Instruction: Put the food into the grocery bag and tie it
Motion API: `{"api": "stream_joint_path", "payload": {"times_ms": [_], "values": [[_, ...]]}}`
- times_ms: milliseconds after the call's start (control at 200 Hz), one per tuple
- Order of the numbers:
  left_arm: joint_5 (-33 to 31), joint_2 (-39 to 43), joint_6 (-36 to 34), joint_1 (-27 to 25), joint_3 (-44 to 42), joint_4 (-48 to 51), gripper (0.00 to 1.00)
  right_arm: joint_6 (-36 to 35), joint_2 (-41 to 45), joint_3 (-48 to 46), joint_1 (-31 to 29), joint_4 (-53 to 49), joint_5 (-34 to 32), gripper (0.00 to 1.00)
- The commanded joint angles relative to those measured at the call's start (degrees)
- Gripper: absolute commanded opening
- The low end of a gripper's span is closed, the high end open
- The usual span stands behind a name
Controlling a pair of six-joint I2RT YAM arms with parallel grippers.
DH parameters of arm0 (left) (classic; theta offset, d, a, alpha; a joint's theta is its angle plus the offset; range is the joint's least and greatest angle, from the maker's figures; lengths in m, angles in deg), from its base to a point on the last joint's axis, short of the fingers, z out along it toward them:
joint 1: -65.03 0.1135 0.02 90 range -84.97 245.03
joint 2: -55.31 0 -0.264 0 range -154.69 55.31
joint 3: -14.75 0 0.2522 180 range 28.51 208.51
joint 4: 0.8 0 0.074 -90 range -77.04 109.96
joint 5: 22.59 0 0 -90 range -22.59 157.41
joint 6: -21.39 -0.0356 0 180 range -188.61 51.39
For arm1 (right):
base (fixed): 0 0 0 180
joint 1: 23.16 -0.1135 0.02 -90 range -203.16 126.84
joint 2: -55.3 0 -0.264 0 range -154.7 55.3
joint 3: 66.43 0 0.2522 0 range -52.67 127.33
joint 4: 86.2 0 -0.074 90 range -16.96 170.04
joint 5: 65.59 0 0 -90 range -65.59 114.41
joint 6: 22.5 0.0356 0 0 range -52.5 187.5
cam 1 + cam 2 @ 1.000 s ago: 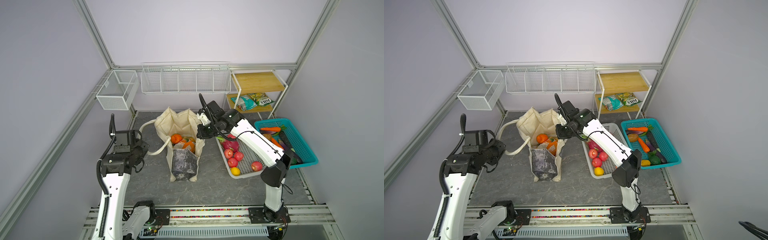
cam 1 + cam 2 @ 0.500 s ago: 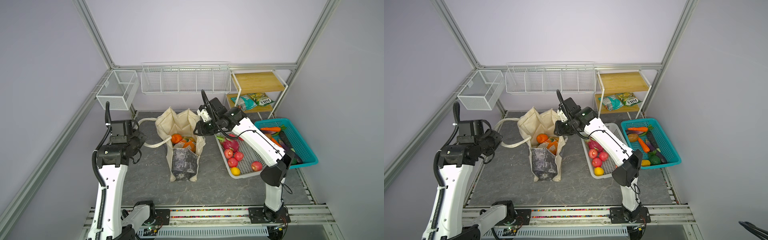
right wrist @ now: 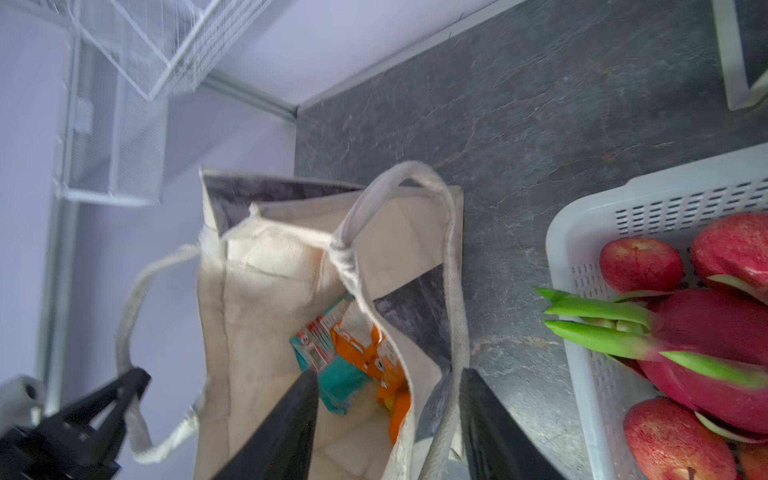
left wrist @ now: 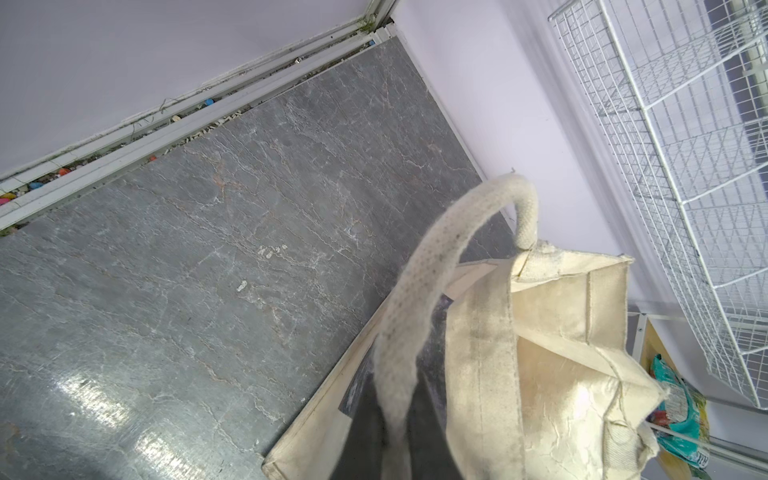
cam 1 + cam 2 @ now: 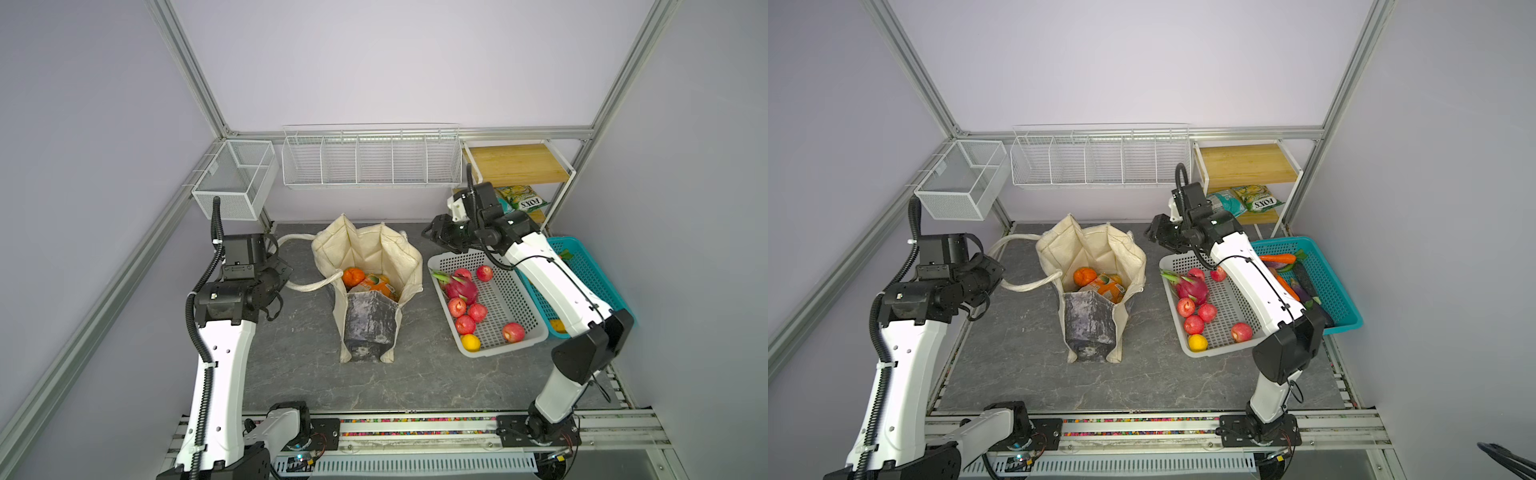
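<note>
Where the left arm stands: base on the front rail, forearm near upright, wrist bent toward the cream fabric grocery bag [image 5: 397,257] with its dark grey marbled side panel; left gripper [image 5: 284,272] well to the left of the bag's rim.
Left jaws: clenched on the far end of one long cream strap handle [image 5: 307,286], which loops out from the bag's rim.
Right arm: base on the same rail, elbow above the front corner of the teal plastic basket [image 5: 1331,286], forearm sloping back over the white perforated plastic basket [image 5: 507,291]; right gripper [image 5: 428,232] past that basket's back corner, aimed at the bag.
Right jaws: released, fingers apart; the second strap handle [image 3: 453,291] passes between them; contact cannot be told.
Grocery bag position: upright, mouth open, mid-way across the grey marbled tabletop [image 5: 299,353], between both arms.
Food visible in bag: one orange [image 5: 353,276]; one orange-and-teal snack packet [image 3: 353,353]; more beneath, unclear.
Food in white basket: six red apples [image 5: 513,331]; one yellow fruit [image 5: 470,343]; one pink dragon fruit [image 5: 463,289] with green tips.
Food on wooden shelf [image 5: 519,164]: two shelf packets [image 5: 1258,199], side by side.
Food in teal basket: carrots and dark vegetables, count unclear.
</note>
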Motion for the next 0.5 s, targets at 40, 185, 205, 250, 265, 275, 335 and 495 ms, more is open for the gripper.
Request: {"api": "stream_joint_path", "payload": {"times_ms": [40,185,205,250,265,275,335,495], "values": [[-3.1,-0.3,-0.3,0.4,2.9,1.6,0.00,12.5,1.9,-9.5,2.8,11.8,5.4,0.58],[-3.6,-0.8,-0.2,0.4,3.7,2.0,0.00,13.9,-0.3,-12.3,3.3,12.5,7.6,0.60],[-3.5,-0.9,-0.1,0.5,3.8,2.1,0.00,14.3,-1.0,-12.4,3.3,12.4,8.5,0.60],[-3.4,-1.0,0.1,0.5,3.8,2.2,0.00,15.4,-2.8,-12.7,3.3,12.4,10.6,0.60],[-3.3,-1.1,0.1,0.5,3.9,2.2,0.00,15.8,-3.4,-12.7,3.3,12.6,11.3,0.60],[-3.2,-1.1,0.1,0.5,3.9,2.2,0.00,16.0,-3.7,-12.8,3.3,12.6,11.7,0.60],[-2.9,-1.3,0.3,0.6,4.2,2.4,0.00,17.5,-5.6,-13.3,3.0,13.4,14.0,0.59],[-2.6,-1.5,0.3,1.1,5.0,3.0,0.00,18.8,-8.4,-13.2,2.3,13.5,15.8,0.59]]}}
